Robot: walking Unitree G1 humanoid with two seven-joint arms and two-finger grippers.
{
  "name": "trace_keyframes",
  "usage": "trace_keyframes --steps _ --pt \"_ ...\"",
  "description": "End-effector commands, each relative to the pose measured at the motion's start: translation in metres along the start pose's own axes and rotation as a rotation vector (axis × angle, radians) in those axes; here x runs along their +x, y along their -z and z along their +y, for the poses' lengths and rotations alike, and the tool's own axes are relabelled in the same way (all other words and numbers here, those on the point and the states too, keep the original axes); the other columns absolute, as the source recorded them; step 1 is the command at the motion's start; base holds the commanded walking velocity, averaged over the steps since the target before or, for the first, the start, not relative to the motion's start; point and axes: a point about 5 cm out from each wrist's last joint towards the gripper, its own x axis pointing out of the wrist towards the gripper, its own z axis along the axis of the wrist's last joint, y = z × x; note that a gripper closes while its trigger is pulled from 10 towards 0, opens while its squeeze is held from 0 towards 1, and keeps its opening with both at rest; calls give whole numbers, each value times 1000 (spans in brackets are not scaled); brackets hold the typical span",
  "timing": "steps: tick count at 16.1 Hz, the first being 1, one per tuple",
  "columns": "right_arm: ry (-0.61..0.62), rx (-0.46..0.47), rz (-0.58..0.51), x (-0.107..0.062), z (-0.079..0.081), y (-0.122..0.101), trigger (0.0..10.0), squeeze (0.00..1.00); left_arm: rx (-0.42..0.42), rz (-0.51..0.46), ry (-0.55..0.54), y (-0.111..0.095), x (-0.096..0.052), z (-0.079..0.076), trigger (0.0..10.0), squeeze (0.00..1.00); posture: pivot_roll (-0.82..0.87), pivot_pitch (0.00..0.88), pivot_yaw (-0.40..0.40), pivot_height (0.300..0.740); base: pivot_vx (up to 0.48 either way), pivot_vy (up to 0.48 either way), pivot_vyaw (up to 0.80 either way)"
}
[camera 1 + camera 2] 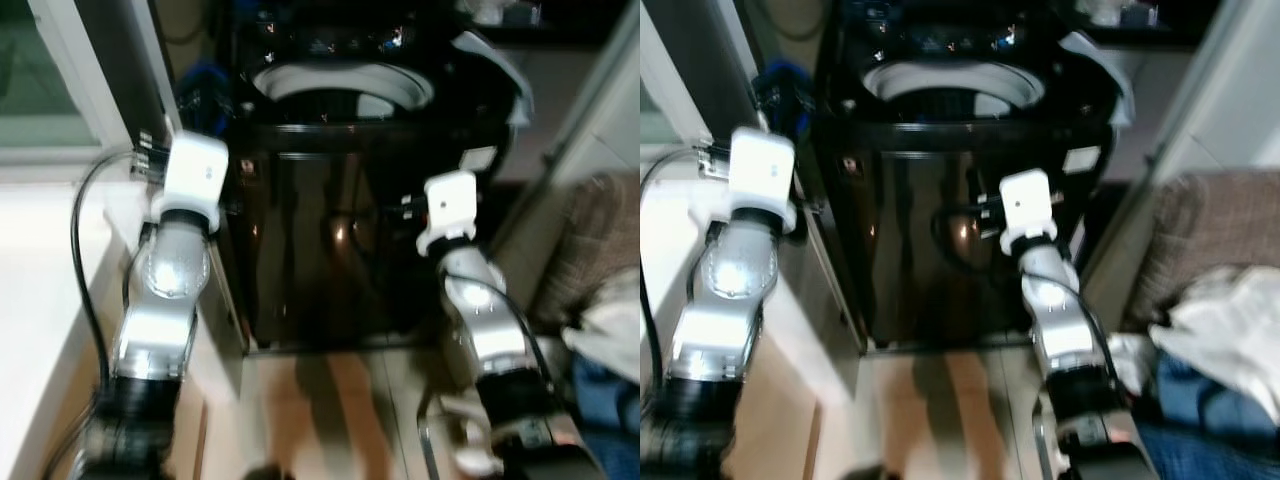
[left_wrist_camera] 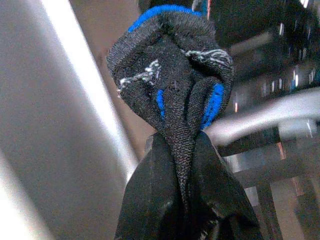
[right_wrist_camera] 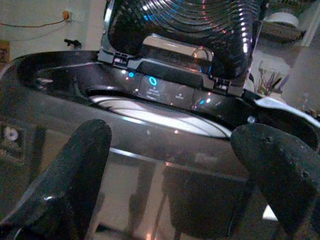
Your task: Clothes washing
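A: Start on the left. What has the left gripper (image 2: 185,165) got?

B: A bunched black sock with blue trim (image 2: 172,70). The two black fingers (image 2: 150,200) are clenched on its lower end, and the rest of the cloth bulges up past the fingertips in a crumpled knot, white flecks in the knit.

A: And where is that in the room?

B: In the head views the left arm (image 1: 165,280) is raised beside the left front corner of the washing machine (image 1: 330,220), next to a white counter (image 1: 40,290). A blue and dark bundle shows at that corner, near the rim of the tub, though the view is blurred there.

A: The machine itself?

B: A dark, glossy top-loader. Its lid (image 3: 185,25) stands up at the back and the pale ring of the drum opening (image 1: 340,85) is uncovered. Small blue lights glow on the control panel (image 3: 170,90).

A: Then the right side?

B: The right arm (image 1: 1045,290) is lifted in front of the machine's right half. The right gripper (image 3: 170,160) is released: its fingers stand wide apart with nothing between them, aimed at the machine's front edge.

A: Anything further right?

B: A heap of laundry (image 1: 1220,340), white cloth over blue, lies by a brown woven surface (image 1: 1190,230).
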Motion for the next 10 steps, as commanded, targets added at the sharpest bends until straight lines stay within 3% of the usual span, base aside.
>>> trace_keyframes --steps 1,2,3,4,6,7,8,10 --pt "22 -25 -48 3 -10 -12 10000 0 -10 -90 44 -20 10 -5 0 0 -4 25 -10 740 472 0 0" --pt "31 -17 -83 7 -14 -24 10000 0 16 -171 85 -46 38 3 0 0 -14 24 0 740 472 0 0" --pt "34 -12 -91 8 -16 -27 10000 0 22 -189 89 -53 47 7 0 0 -17 24 3 740 472 0 0" --pt "39 8 -92 7 -20 -28 10000 0 44 -212 112 -65 66 14 0 0 -38 24 21 740 472 0 0" --pt "40 47 -77 -2 -25 -26 10000 0 63 -212 186 -75 92 13 0 0 -64 29 51 740 472 0 0" --pt "38 53 -79 -3 -26 -27 10000 0 59 -206 201 -76 94 12 0 0 -64 29 51 740 472 0 0" --pt "27 59 -76 -5 -26 -28 10000 0 53 -185 221 -75 99 9 0 0 -75 35 66 740 480 0 0" --pt "-35 83 -74 -17 -24 -38 10000 0 9 -20 297 -60 116 4 0 0 -124 63 118 740 480 0 0"
